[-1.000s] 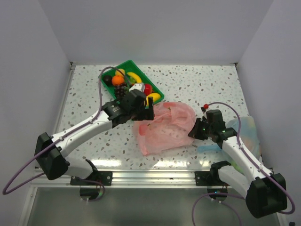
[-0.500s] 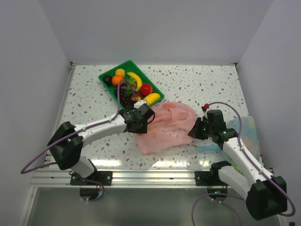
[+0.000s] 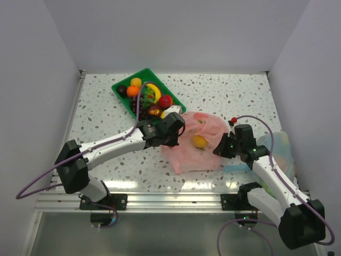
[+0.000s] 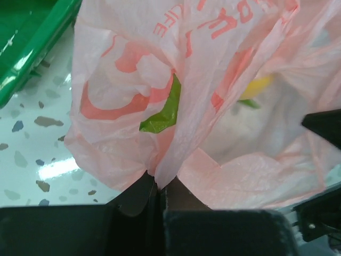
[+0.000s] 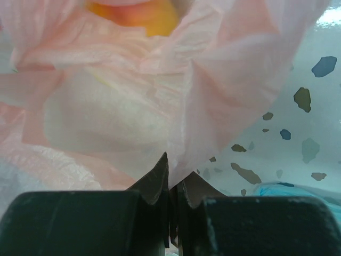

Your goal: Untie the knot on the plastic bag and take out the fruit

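Since prev. frame, L gripper has swung right and clamped on plastic bag left edge, arm stretched low. R gripper pinches right edge, elbow bent. Bag lies mid-table beside green tray; yellow fruit inside.

A robot lab cell: white walls, speckled table, arms bolted to an aluminium rail.
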You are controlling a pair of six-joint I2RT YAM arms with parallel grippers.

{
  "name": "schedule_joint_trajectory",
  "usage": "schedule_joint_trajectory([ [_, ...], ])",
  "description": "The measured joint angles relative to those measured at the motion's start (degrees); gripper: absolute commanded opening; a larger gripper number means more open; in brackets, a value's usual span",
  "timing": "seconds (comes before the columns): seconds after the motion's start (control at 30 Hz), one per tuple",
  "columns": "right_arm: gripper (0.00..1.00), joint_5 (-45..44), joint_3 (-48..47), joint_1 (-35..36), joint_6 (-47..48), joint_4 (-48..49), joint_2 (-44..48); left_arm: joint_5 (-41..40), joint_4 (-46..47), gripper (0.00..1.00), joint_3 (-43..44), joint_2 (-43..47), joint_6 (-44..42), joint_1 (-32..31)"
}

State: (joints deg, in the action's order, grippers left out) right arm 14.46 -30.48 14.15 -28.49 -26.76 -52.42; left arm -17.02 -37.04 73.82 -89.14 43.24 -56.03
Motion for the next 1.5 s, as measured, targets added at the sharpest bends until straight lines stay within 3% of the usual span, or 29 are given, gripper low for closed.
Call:
schedule_joint_trajectory([
  [0.17, 0.07, 0.0, 0.0, 0.0, 0.0, 0.0, -0.1, 1.4, 1.0, 0.0, -11.1, 0.2, 1.2, 2.3],
  [0.27, 0.07, 0.0, 0.0, 0.0, 0.0, 0.0, -0.1, 1.8, 1.0, 0.09, -13.8, -1.2, 1.2, 3.5],
  [0.37, 0.07, 0.0, 0.0, 0.0, 0.0, 0.0, 0.0, 1.8, 1.9, 0.3, -13.8, -2.0, 0.8, 3.9],
  [0.4, 0.07, 0.0, 0.0, 0.0, 0.0, 0.0, 0.0, 1.8, 2.1, 0.46, -13.7, -1.9, 0.6, 3.9],
  [0.47, 0.07, 0.0, 0.0, 0.0, 0.0, 0.0, 0.0, 1.7, 2.4, 0.63, -13.4, -1.8, 0.2, 3.9],
  [0.5, 0.07, 0.0, 0.0, 0.0, 0.0, 0.0, 0.1, 1.7, 2.6, 0.77, -13.4, -1.3, 0.1, 3.9],
  [0.57, 0.07, -0.1, 0.0, 0.0, 0.0, -0.2, 0.3, 1.3, 2.6, 0.85, -13.2, 0.7, -0.5, 3.7],
  [0.8, 0.09, -1.5, -1.5, 0.0, 0.2, -2.7, 1.5, 0.3, 3.9, 0.87, -9.9, 12.4, -2.3, 2.1],
  [0.83, 0.23, -1.6, -2.3, 0.0, 0.3, -3.2, 1.8, 0.4, 4.3, 0.87, -9.0, 13.6, -2.5, 1.8],
  [0.9, 0.37, -1.9, -3.8, 0.0, 0.5, -3.9, 2.1, 1.0, 5.7, 0.87, -7.2, 14.9, -3.1, 1.2],
  [0.93, 0.52, -2.0, -4.9, 0.0, 0.7, -4.4, 2.2, 1.5, 6.6, 0.87, -6.3, 15.0, -3.5, 1.0],
  [1.03, 0.73, -3.6, -8.3, 0.0, 2.6, -6.8, 2.3, 3.1, 9.2, 0.86, -4.9, 14.5, -4.1, 0.7],
  [1.07, 0.76, -4.5, -9.8, 0.1, 3.6, -7.7, 2.3, 3.6, 9.8, 0.85, -4.9, 14.1, -4.2, 0.5],
  [1.3, 0.73, -7.4, -22.1, 1.5, 10.7, -12.0, 0.9, 7.0, 14.0, 0.79, -6.7, 8.2, -4.9, 0.0],
  [1.5, 0.71, -7.1, -26.8, 7.8, 12.4, -10.0, -6.4, 7.9, 15.6, 0.76, -11.3, 7.5, -4.9, 0.0],
])
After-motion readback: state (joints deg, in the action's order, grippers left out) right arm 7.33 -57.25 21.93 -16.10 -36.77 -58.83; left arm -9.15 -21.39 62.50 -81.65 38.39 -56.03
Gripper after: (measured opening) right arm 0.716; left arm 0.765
